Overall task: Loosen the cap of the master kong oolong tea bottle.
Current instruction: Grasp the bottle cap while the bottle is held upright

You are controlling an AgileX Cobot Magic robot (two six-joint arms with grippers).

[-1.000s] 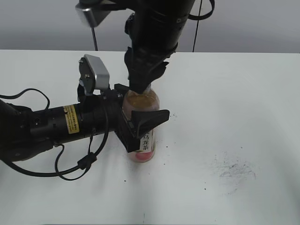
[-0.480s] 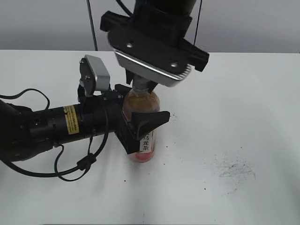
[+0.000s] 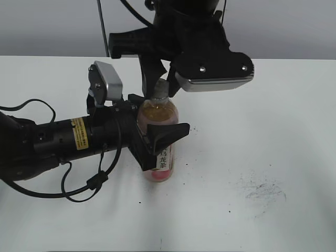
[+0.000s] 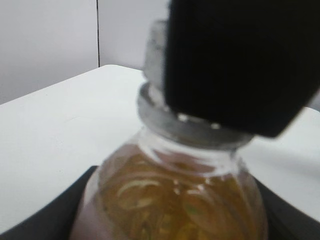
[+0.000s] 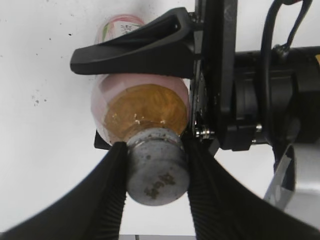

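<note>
The tall clear plastic bottle of amber tea with its pink label [image 3: 160, 142] stands upright near the middle of the white table [image 3: 273, 131]. My left pincer [image 3: 157, 137] reaches in from the left and is clamped around the bottle's body, one black finger [image 5: 137, 47] on its near side and the other mostly hidden behind it. My right pincer [image 5: 156, 172] comes down from above and pinches the small round grey-white screw cap [image 5: 156, 172] between its two black fingers [image 5: 107, 195], pressed against the cap's sides.

To do this step well, I judge that the twist should run about the bottle's own upright axis, so the wrist must stay centred over the cap and not lean. The pads sit low on the cap, near the neck ring [image 4: 185, 125]; I would keep them off that ring, which does not turn. The left grip should be firm enough that the body does not spin along, yet not crush the thin plastic. If the cap slips, I would squeeze harder before turning more.
</note>
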